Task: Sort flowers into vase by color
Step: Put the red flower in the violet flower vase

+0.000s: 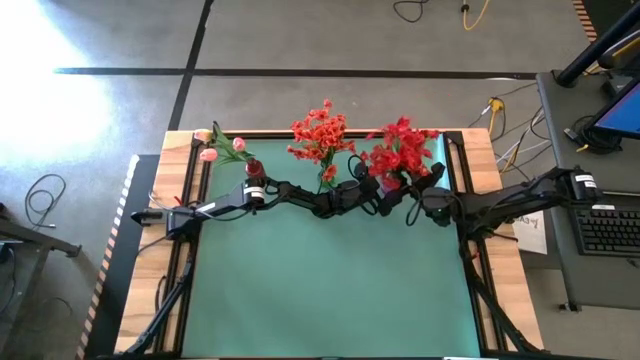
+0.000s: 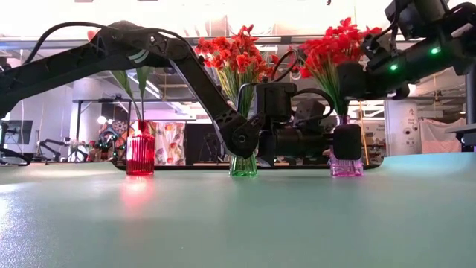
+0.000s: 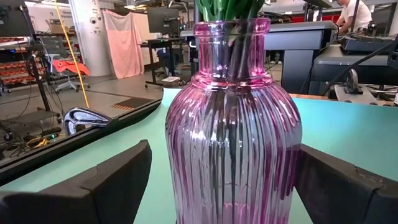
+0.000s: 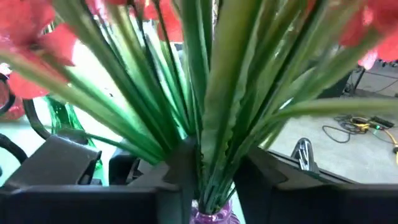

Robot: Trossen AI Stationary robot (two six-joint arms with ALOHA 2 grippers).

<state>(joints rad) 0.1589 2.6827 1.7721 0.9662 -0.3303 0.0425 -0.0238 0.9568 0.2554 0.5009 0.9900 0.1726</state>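
Three glass vases stand along the far edge of the green mat. The red vase (image 1: 252, 166) holds pink buds (image 1: 210, 153). The green vase (image 1: 328, 182) holds orange-red flowers (image 1: 318, 130). The pink vase (image 3: 233, 124) holds deep red flowers (image 1: 400, 150). My left gripper (image 3: 225, 180) reaches level from the table's left, open, one finger on each side of the pink vase's body. My right gripper (image 4: 216, 171) comes from the table's right, above the pink vase's neck (image 4: 210, 218), and is shut on the red flowers' green stems. My left gripper has one finger (image 3: 336, 180) meeting the outline of the pink vase's wall (image 3: 292, 162). Mat shows between the other finger (image 3: 118, 180) and the glass. I cannot tell whether it touches. The vase stands upright on the mat. My right gripper pinches the bundle of green stems (image 4: 214, 155) between its two fingers, just above the vase's neck. The fingers come about level from the table's right and lie across the stems. The stems stand upright with their lower ends in the pink vase.
The left arm (image 1: 290, 192) stretches along the far part of the mat, in front of the red and green vases. The near part of the mat (image 1: 330, 290) holds nothing. A wooden table edge (image 1: 500, 170) and a desk with a keyboard (image 1: 610, 228) lie at the right.
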